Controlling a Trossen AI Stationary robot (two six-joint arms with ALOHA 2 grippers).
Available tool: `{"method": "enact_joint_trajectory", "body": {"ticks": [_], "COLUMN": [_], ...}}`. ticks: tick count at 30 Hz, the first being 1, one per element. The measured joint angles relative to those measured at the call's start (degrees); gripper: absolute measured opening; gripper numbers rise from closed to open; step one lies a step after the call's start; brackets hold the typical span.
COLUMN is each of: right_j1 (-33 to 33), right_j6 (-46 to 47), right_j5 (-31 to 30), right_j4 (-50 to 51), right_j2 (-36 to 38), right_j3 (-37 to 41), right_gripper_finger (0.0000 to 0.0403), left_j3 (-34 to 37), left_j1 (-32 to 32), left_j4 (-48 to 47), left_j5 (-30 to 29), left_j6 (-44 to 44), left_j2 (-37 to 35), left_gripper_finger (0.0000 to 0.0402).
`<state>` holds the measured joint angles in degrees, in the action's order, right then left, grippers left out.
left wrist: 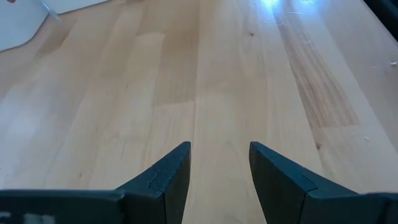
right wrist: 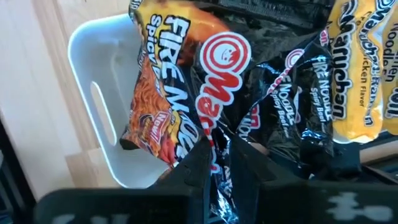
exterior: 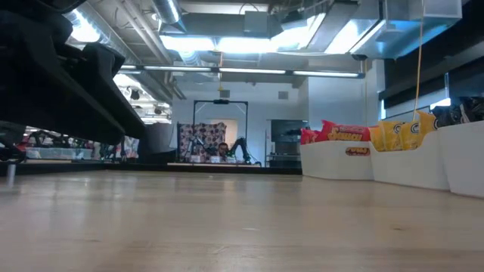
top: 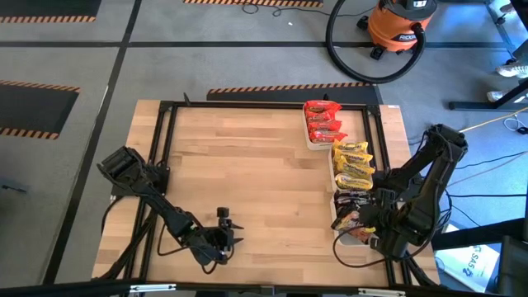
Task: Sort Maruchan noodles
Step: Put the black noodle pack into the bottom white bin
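I'm seeing the right pincer (right wrist: 214,155) clamping a dark Fire noodle packet (right wrist: 186,87) and hanging it over the nearest white tray (right wrist: 93,112), at the table's (top: 247,165) right edge. The other packets are sitting sorted in the tray row: red packets (top: 322,122) farthest, yellow packets (top: 351,162) in the middle, dark packets (top: 353,198) next to the held one. Left pincer (left wrist: 219,180) is idling over bare wood near the front edge, fingers apart and gripping nothing.

Three trays (top: 312,142) of noodle packets (top: 352,161) line the table's (top: 247,165) right edge, the right claw (right wrist: 217,155) over the nearest, the left claw (top: 224,239) at the near edge.
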<state>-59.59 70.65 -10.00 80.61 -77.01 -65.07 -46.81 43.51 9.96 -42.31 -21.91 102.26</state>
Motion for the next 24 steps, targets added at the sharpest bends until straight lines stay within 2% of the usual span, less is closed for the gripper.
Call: {"method": "enact_joint_trajectory", "body": {"ticks": [4, 11, 14, 17, 24], "right_j1": [0.0, 0.0, 0.0, 0.0, 0.0], "right_j6": [1.5, 12.0, 14.5, 16.9, 17.4], "right_j5": [-0.1, 1.4, 3.5, 3.5, 1.1], "right_j4": [-1.5, -1.5, -1.5, -0.5, 0.2], "right_j2": [0.0, 0.0, 0.0, 0.0, 0.0], "right_j3": [0.0, 0.0, 0.0, 0.0, 0.0], "right_gripper_finger": [0.0037, 0.0038, 0.0054, 0.0100, 0.0252], "left_j3": [0.0, 0.0, 0.0, 0.0, 0.0], "left_j1": [0.0, 0.0, 0.0, 0.0, 0.0], "left_j4": [0.0, 0.0, 0.0, 0.0, 0.0], "left_j5": [0.0, 0.0, 0.0, 0.0, 0.1], "left_j6": [0.0, 0.0, 0.0, 0.0, 0.0], "left_j2": [0.0, 0.0, 0.0, 0.0, 0.0], "left_gripper_finger": [0.0158, 0.0158, 0.0158, 0.0158, 0.0158]}}
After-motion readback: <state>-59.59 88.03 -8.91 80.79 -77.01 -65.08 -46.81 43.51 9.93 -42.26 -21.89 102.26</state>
